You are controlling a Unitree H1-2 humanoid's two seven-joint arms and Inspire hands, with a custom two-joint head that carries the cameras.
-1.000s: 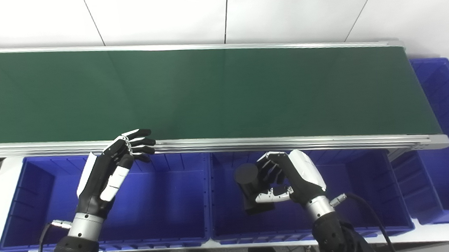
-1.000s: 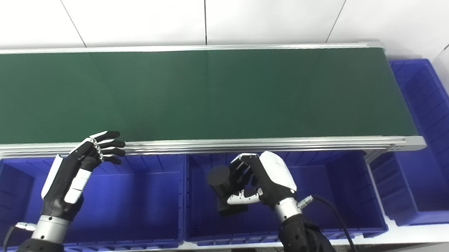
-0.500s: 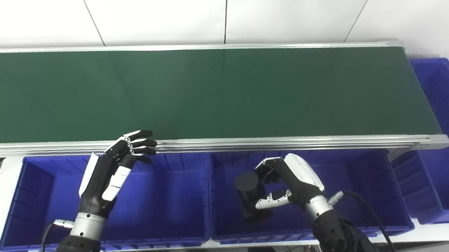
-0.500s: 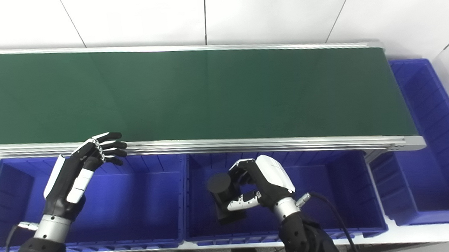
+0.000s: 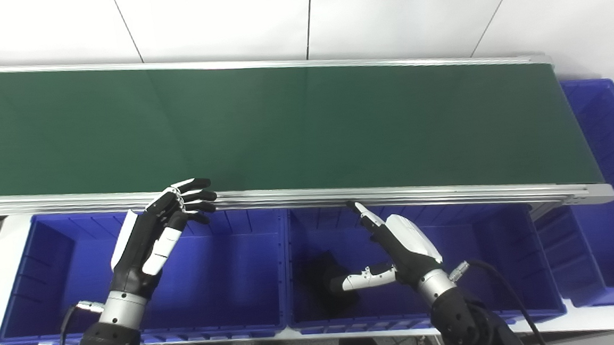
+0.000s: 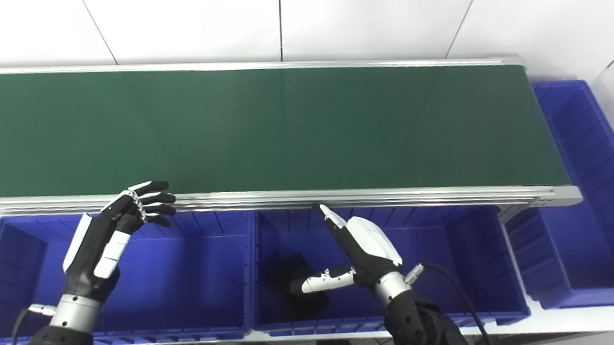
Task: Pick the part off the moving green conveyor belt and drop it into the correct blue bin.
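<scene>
One part (image 5: 331,285) (blurry) below spread rt fingers (image 5: 367,221).

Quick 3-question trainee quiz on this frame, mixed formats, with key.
1. True or false: the right robot hand holds the part.
2. Where is the part? A) on the belt B) in the middle bin C) in the left bin
3. Fill in: the left robot hand hovers with fingers ____.

Key: 1 false; 2 B; 3 apart
</scene>
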